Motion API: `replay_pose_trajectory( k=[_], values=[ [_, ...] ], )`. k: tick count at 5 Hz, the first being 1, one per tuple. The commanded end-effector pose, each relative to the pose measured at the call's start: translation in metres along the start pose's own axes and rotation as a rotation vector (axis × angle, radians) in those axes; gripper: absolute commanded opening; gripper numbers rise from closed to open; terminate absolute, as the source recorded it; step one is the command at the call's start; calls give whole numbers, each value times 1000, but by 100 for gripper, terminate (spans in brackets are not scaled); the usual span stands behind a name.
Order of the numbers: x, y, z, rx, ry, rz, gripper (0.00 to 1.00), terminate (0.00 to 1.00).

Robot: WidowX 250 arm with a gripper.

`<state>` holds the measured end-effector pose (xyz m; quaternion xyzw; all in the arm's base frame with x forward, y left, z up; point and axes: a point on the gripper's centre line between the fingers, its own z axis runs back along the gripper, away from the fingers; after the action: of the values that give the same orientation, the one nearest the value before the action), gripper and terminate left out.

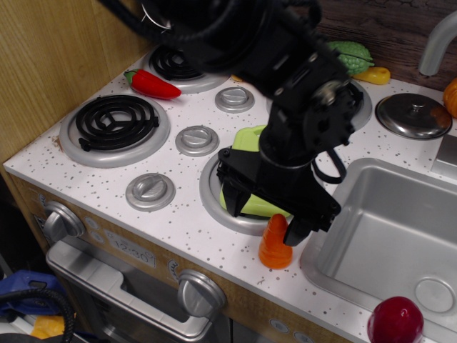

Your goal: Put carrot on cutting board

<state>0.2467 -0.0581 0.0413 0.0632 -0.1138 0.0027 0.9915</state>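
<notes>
1. Carrot (275, 245) stands upright near the tabletop's (178, 229) front edge, just in front of the cutting board (251, 170) lying on a burner.
2. Hand (268, 218) hangs spread above the carrot, one finger (298, 230) touching or just beside its tip; nothing gripped.
3. Risk: an off-centre closing could topple the carrot, rolling it off the edge or into the sink (385, 229) just beside it.
4. Board mostly hidden under the arm; farther back, chili pepper (151, 83) lies well apart.
</notes>
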Motion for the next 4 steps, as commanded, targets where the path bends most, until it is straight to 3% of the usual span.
replay_pose_trajectory(
  k=[1,2,3,4],
  values=[
    [6,-2,-6,-51,-60,26,100,0],
    [6,-9,-15,-84,-85,44,100,0],
    [9,-13,-20,-114,-102,66,0,0],
    [16,-13,-9,-127,-71,69,0,0]
  ],
)
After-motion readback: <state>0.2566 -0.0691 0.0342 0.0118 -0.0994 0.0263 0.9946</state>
